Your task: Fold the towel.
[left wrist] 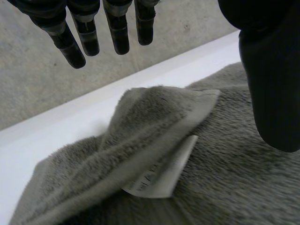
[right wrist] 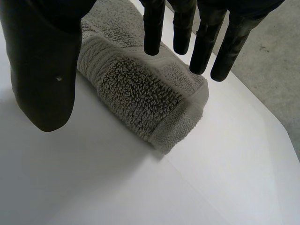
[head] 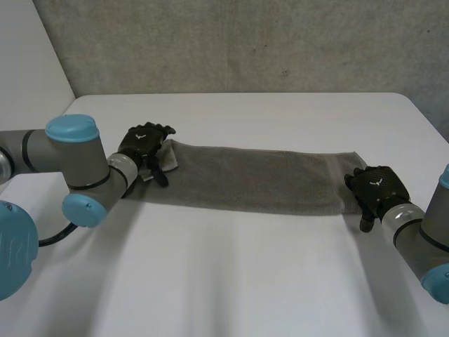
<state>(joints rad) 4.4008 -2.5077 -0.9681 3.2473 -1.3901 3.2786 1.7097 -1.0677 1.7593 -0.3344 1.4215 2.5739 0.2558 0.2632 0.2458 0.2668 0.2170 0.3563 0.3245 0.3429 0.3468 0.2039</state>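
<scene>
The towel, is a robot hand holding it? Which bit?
No, nothing is held. The left hand has straight fingers over the turned-over corner of the towel, and the right hand has straight fingers over the other end. Neither grips it.

The white table (head: 231, 281) spreads out in front of me, its top matte and smooth, its far corners rounded. Behind its far edge rises a grey wall (head: 245, 42), rough and speckled like concrete, and a plain white panel (head: 28, 49) stands to my left, meeting that wall along a slanting line. Seen from my left wrist, the white table (left wrist: 70, 126) runs as a pale band beneath the grey wall (left wrist: 37, 93). Seen from my right wrist, it (right wrist: 117, 187) ends at an edge with a grey surface (right wrist: 276, 70) beyond — wall or floor, I cannot tell.
</scene>
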